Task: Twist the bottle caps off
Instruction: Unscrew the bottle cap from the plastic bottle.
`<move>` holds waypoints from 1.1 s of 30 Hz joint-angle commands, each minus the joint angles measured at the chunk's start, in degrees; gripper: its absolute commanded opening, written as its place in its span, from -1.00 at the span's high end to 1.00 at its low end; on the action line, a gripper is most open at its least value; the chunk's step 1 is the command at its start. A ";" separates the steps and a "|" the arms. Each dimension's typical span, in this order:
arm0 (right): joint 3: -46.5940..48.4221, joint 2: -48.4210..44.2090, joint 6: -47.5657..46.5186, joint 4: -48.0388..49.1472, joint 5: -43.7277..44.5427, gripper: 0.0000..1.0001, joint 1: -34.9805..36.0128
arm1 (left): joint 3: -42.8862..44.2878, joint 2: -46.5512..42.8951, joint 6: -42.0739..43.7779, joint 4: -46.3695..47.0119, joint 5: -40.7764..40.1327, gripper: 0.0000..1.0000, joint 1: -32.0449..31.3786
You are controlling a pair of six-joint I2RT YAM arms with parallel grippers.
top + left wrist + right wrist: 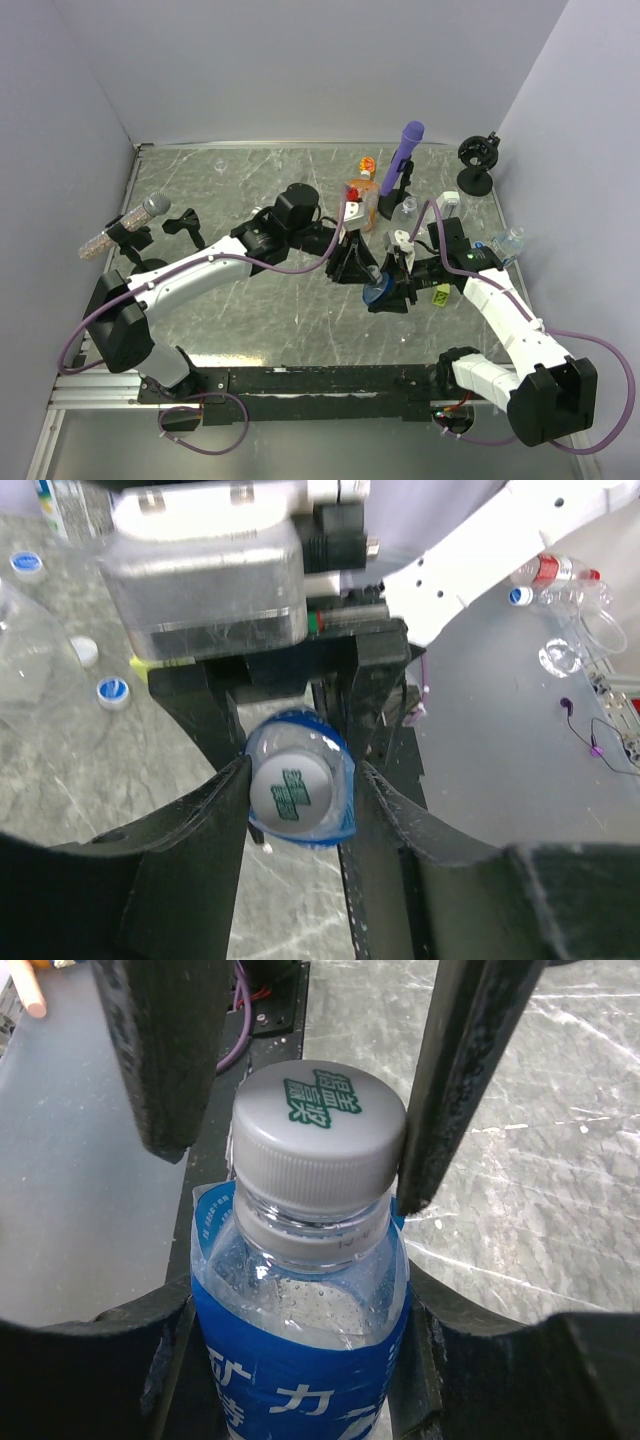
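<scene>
A clear bottle with a blue label [300,1380] is held in the air near the table's middle [378,292]. My right gripper [300,1360] [392,290] is shut on its body, a finger pressed against each side. Its white bottle cap [318,1130] [298,790], printed with green characters, sits screwed on the neck. My left gripper [300,772] [360,268] straddles the cap, open: one finger [455,1080] touches the cap's ribbed side, while the other finger [160,1060] stands a narrow gap off it.
Loose caps [112,690] [27,562] and a clear bottle [30,680] lie beside the held one. An orange bottle [360,195], a purple stick [403,150], another clear bottle [510,240] and a yellow-green block [440,295] stand nearby. Microphone stands [125,230] occupy the left.
</scene>
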 commanded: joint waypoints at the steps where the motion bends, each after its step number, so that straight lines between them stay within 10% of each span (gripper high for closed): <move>1: 1.31 0.26 -2.03 0.59 -1.70 0.73 0.37 | 3.05 0.09 3.76 -5.10 1.77 -0.02 -0.04; 9: 1.31 0.17 -1.95 0.67 -1.53 0.73 0.37 | 4.63 1.15 5.79 -7.76 2.30 0.06 -0.04; 17: 1.31 0.35 -1.86 0.76 -1.44 0.73 0.37 | 4.46 -0.25 -1.15 -4.42 0.11 0.98 -0.04; 25: 1.05 -0.44 0.16 2.43 0.14 0.73 0.37 | -4.49 -7.37 -22.39 8.31 -6.30 0.98 -0.39; 33: 0.52 -1.23 3.33 5.51 2.34 0.74 0.54 | -6.81 -13.00 -38.85 2.92 -32.11 0.98 -8.10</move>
